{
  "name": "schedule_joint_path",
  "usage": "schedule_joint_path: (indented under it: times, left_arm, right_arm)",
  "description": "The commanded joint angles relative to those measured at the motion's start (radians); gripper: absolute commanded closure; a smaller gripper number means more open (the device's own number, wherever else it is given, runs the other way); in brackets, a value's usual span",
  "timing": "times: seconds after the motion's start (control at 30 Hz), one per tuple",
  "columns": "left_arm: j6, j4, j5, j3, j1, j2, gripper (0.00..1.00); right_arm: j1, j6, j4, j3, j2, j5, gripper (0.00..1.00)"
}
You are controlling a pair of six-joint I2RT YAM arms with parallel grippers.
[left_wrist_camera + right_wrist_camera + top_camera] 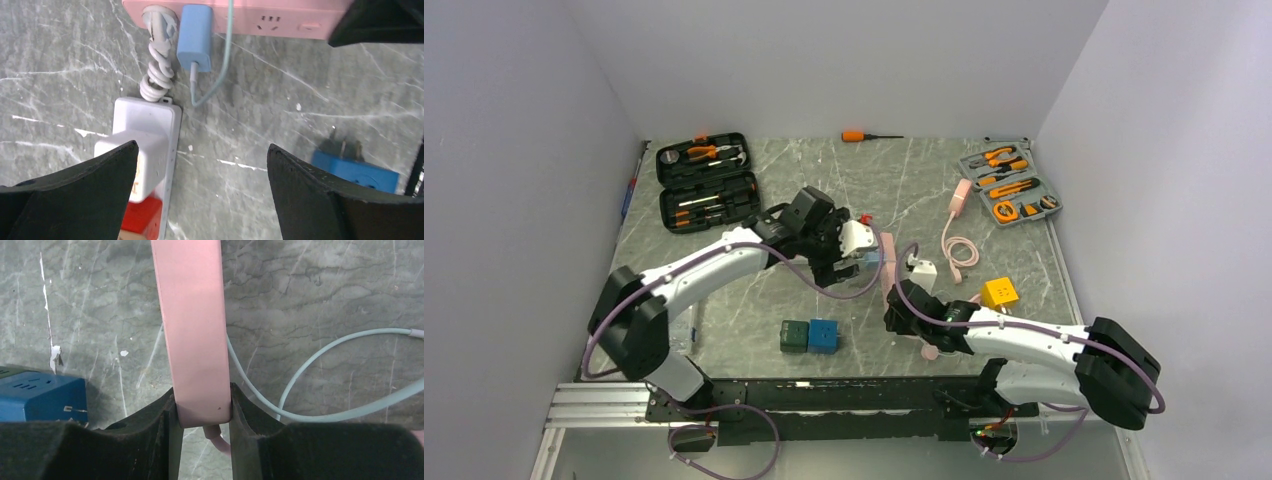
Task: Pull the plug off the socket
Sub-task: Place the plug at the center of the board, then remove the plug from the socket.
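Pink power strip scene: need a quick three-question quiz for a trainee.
1. True or false: the right hand is shut on the end of the pink power strip.
2. The left hand is: A) open, holding nothing; B) shut on a screwdriver; C) shut on a white cable.
3. Fill in: in the left wrist view, the loose plug lying on the table with bare prongs is ____ in colour.
Key: 1 true; 2 A; 3 blue.
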Motion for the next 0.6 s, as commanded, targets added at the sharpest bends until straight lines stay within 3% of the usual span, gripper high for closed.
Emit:
schedule_joint_path:
  times: [0.0,0.37,0.57]
  left_arm:
    - [0.008,0.136,0.035,0.060,0.015,0.085,0.01]
    - [0.079,0.202,0.094,0.127,0.016,0.202,0.01]
    - [0.125,0.170,0.203,0.143,0.015,0.249,0.00]
  right_arm:
    - [0.046,-0.010,0.041,0.015,-0.034,0.070,1.00]
    - [0.118,0.013,0.033,0.044,0.025,0.142,1.00]
    - [0.126,0.016,0.039,0.047,0.014,0.149,1.00]
